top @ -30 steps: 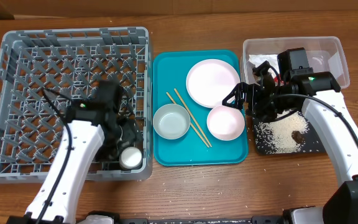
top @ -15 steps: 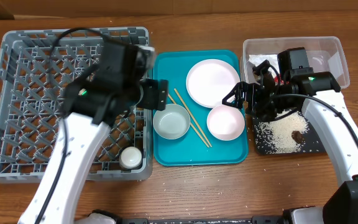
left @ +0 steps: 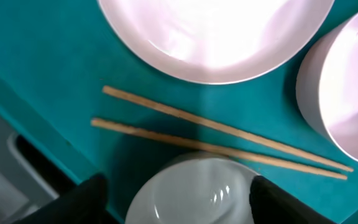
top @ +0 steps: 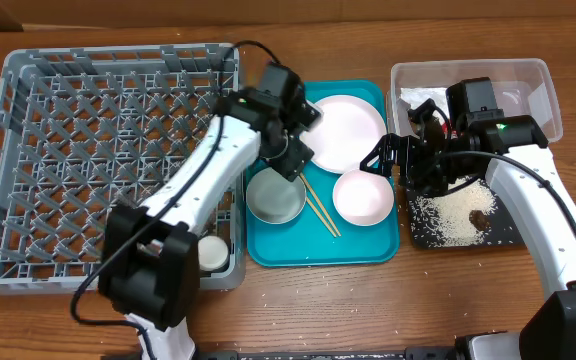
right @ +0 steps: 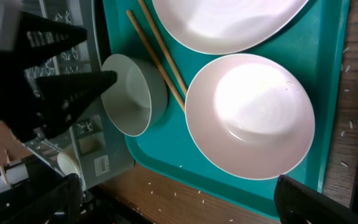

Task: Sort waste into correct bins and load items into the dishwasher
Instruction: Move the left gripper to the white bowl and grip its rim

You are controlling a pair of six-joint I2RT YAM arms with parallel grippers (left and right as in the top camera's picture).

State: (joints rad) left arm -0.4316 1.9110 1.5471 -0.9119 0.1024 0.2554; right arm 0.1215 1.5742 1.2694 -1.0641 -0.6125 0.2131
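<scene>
My left gripper (top: 293,158) is open and empty, low over the teal tray, its fingers (left: 179,190) on either side of the grey-blue bowl (left: 194,196) (top: 276,196). Two chopsticks (left: 219,138) lie between that bowl and the pink-white plate (top: 343,130). A white bowl (top: 363,197) (right: 250,115) sits at the tray's front right. My right gripper (top: 388,156) (right: 191,205) is open and empty, above the tray's right edge. A small white cup (top: 211,253) stands in the grey dish rack (top: 88,150). The napkin (top: 420,100) lies in the clear tub (top: 528,95). Rice (top: 448,215) and a brown lump (top: 480,217) lie on the black tray (top: 513,238). I cannot make out the red wrapper.
The teal tray (top: 268,250) lies between the rack and the bins. Loose rice grains (right: 197,186) are scattered on the wooden table in front of it. My right arm stretches over the black tray and part of the tub.
My left arm has left the rack's front right corner, where the cup now stands, and swung right onto the teal tray over the grey-blue bowl. The right arm has not moved.
</scene>
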